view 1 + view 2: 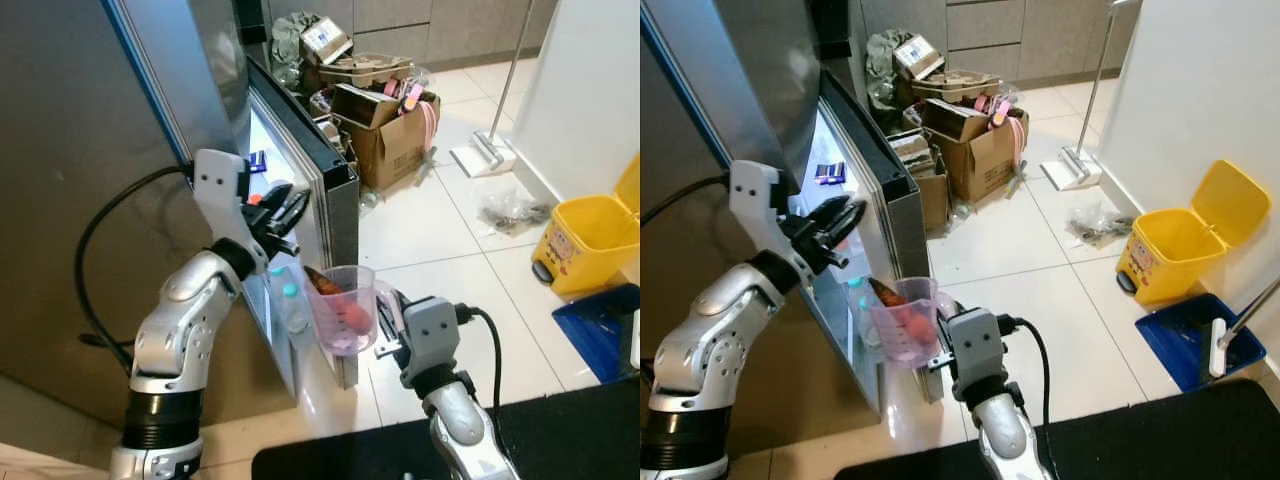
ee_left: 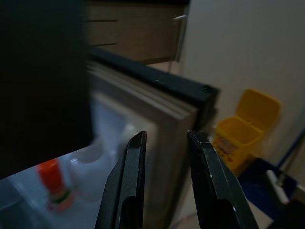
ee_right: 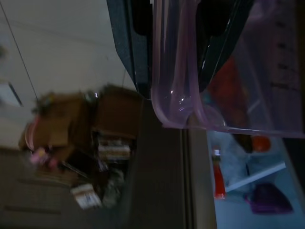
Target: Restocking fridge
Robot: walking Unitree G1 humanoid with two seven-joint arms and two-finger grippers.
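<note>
The grey fridge door stands ajar, and the lit inside shows through the gap. My left gripper is raised at that gap, just inside the door's edge, open with nothing between its fingers. My right gripper is shut on the handle of a clear pink measuring jug, held upright in front of the door's lower edge. Orange and red food lies in the jug. Bottles stand in the door shelf behind it.
Open cardboard boxes full of clutter stand past the door. On the tiled floor are a mop, a crumpled plastic bag, a yellow bin and a blue dustpan. A black mat lies underfoot.
</note>
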